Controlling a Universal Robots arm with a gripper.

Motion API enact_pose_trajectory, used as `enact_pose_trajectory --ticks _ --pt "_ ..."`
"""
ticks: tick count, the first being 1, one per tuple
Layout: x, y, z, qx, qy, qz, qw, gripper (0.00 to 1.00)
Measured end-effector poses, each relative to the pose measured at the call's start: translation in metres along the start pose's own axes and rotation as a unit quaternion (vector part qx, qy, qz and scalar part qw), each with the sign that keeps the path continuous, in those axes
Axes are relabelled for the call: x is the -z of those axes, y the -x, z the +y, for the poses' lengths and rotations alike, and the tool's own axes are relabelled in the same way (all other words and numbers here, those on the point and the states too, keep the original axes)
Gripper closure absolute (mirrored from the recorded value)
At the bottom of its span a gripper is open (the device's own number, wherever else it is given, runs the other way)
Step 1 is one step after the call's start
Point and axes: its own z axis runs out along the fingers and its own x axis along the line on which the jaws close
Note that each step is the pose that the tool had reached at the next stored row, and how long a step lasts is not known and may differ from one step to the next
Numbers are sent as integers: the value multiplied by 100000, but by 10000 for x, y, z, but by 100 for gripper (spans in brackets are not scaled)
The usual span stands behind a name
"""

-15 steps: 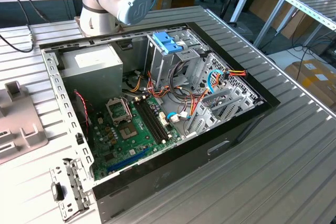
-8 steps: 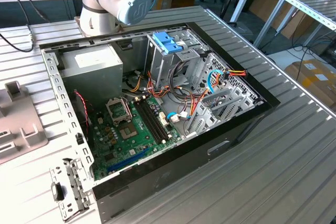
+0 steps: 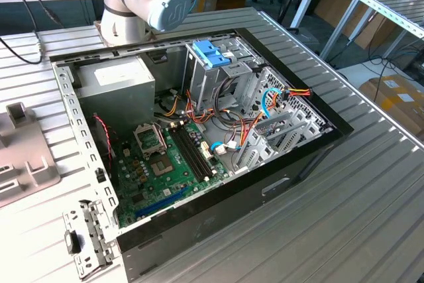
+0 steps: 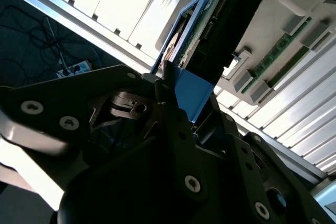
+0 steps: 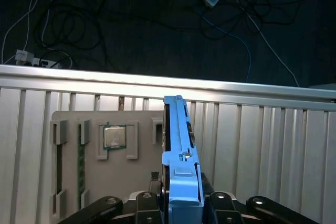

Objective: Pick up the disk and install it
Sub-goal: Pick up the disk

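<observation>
The gripper is clamped on the disk, held edge-on over a grey tray on the desk. In the exterior view, the arm stands at 11 o'clock from the computer case.

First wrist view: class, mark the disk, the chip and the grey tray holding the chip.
disk [image 5: 177,145], first wrist view, on its blue rail.
chip [image 5: 114,136], first wrist view, middle of its metal lid.
tray [image 5: 115,182], first wrist view, bare face away from the chip.
</observation>
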Motion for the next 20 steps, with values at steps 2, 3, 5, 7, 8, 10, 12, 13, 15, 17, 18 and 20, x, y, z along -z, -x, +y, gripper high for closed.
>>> enact_pose_trajectory --ticks 2,3,5,7,8,10,12,13,15,17,18,20 --pt "37 2 1 3 -9 -80 100000 63" --pt "53 2 2 3 -3 -91 100000 63" --pt "69 3 3 10 -15 -189 100000 63" --pt "95 4 3 10 -14 -310 100000 63" --pt "107 5 4 13 -21 -353 99999 63" --pt "130 6 5 14 -31 -403 99999 63" --pt "161 7 6 19 -35 -465 99999 63" --pt "183 8 7 18 -34 -500 99999 63" --pt "225 9 8 23 -38 -595 99998 63" --pt "249 10 9 24 -41 -641 99998 63" --pt "272 11 10 25 -45 -660 99998 63" --pt "301 13 11 27 -43 -670 99998 63"
